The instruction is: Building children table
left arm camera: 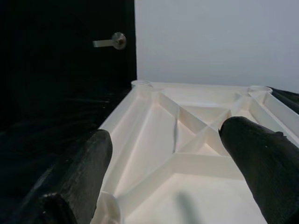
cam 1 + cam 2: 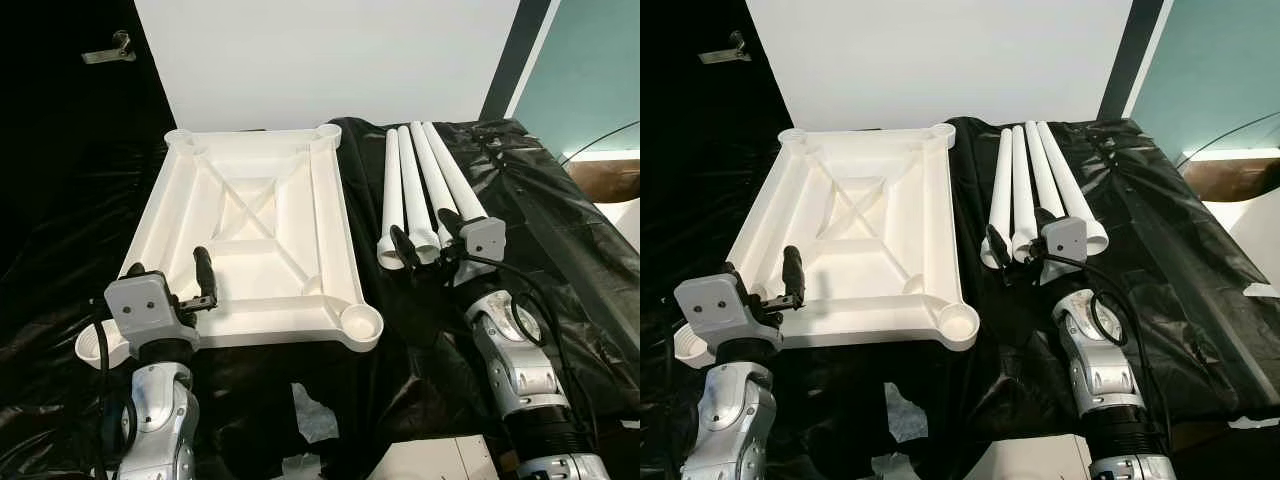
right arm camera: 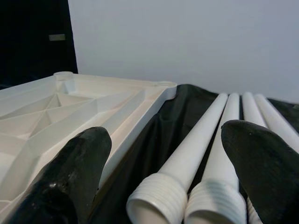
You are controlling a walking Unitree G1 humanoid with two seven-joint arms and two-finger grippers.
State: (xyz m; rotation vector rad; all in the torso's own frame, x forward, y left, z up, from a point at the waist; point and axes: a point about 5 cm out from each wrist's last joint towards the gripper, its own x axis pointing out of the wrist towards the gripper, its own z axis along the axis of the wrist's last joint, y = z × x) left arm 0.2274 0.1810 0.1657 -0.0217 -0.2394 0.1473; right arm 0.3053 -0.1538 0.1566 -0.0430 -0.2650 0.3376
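Black plastic sheeting (image 2: 560,230) covers the work surface, with a white wall (image 2: 330,60) behind it and a dark door with a metal lever handle (image 2: 108,48) off beyond the far left corner of the tabletop (image 2: 255,235). That tabletop is a white plastic panel lying upside down on the sheeting, its ribs and X-shaped brace facing up and a round socket (image 2: 361,322) at each corner. Just to the right of the tabletop, 4 white legs (image 2: 420,195) lie side by side on the sheeting, touching one another, their threaded ends pointing toward the robot and their far ends drawing together toward the wall.

At the near left corner of the tabletop the left gripper (image 2: 170,285) hovers with its 2 black fingers (image 1: 254,158) spread wide apart, 1 over the ribbed inside and the other near the left rim; nothing is between them. Right of the tabletop, the right gripper (image 2: 422,243) sits at the threaded ends of the legs, its fingers (image 3: 70,177) also spread wide, straddling the 2 leftmost leg ends without closing on them. A scrap of clear plastic (image 2: 312,415) lies on the sheeting below the tabletop's near edge, beside a pale box corner (image 2: 440,462)
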